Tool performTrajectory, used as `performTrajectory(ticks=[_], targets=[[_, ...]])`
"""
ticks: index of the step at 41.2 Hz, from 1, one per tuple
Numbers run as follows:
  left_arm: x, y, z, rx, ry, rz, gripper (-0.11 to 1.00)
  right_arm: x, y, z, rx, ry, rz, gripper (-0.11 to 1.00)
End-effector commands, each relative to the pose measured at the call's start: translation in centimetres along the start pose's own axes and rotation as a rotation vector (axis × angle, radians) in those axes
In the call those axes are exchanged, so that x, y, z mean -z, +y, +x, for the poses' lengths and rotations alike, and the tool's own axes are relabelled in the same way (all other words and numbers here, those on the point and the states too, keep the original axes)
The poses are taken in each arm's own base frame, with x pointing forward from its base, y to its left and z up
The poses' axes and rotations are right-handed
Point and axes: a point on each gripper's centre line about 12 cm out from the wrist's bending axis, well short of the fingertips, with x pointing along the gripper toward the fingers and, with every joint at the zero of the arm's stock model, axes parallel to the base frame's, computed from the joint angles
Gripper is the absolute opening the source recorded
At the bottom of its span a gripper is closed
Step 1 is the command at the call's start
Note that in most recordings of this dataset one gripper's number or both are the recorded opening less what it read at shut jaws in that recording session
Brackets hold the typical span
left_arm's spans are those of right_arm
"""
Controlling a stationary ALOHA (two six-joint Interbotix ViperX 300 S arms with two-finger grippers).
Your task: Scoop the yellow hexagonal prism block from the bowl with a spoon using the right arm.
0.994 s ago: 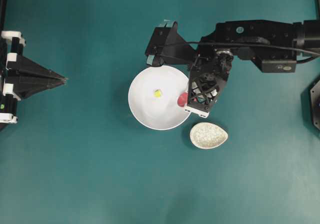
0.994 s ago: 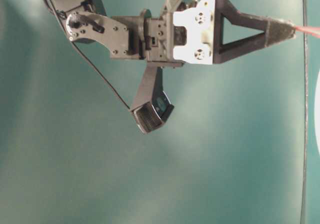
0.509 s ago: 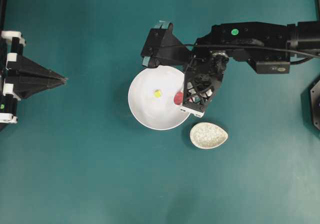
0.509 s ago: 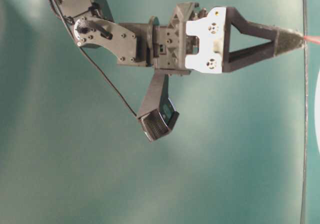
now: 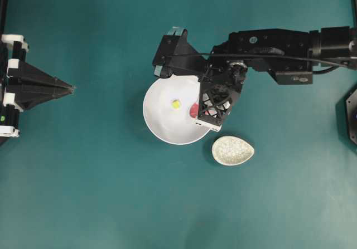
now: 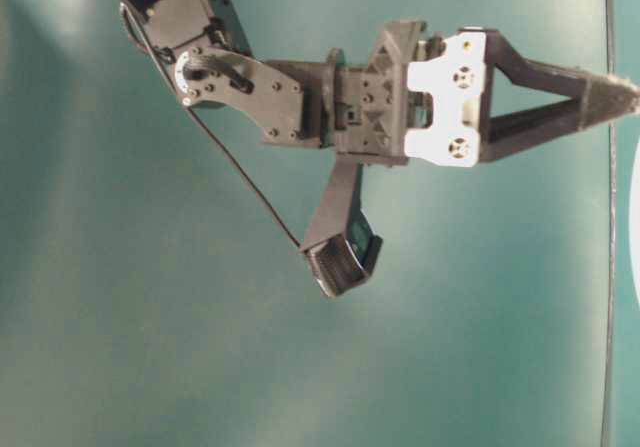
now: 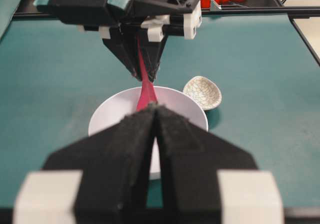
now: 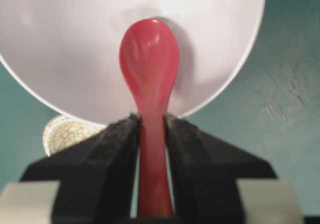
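The white bowl (image 5: 162,123) sits mid-table with the tiny yellow hexagonal prism block (image 5: 176,103) inside, left of centre. My right gripper (image 5: 207,108) points steeply down over the bowl's right side, shut on the handle of the pink-red spoon (image 5: 193,111). The right wrist view shows the spoon (image 8: 149,58) clamped between the black fingers (image 8: 117,139), its scoop over the bowl's floor (image 8: 65,43) and short of the block. My left gripper (image 5: 66,87) rests shut at the far left, holding nothing. In the left wrist view its tips (image 7: 156,107) hide the block.
A speckled cream spoon rest (image 5: 232,150) lies just right of the bowl's near rim, close under the right gripper. The right arm's wrist camera (image 5: 170,54) overhangs the bowl's far rim. Teal mat surrounds everything.
The right arm has shifted left, carrying the spoon's scoop further over the bowl toward the yellow block. The left arm has not moved.
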Motion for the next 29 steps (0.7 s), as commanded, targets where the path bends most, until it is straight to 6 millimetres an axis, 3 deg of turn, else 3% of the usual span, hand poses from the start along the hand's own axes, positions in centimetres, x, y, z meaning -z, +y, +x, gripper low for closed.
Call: performTrajectory(ticks=[1,29], targets=[[-0.3,0.0,0.2,0.002,-0.011,0.002,0.01,-0.8,0.5,-1.4,-0.018,-0.060,-0.007,0.24],[-0.3,0.0,0.2,0.002,-0.011,0.002,0.01,-2.1,0.5,-0.2,-0.027,-0.138,-0.027,0.24]])
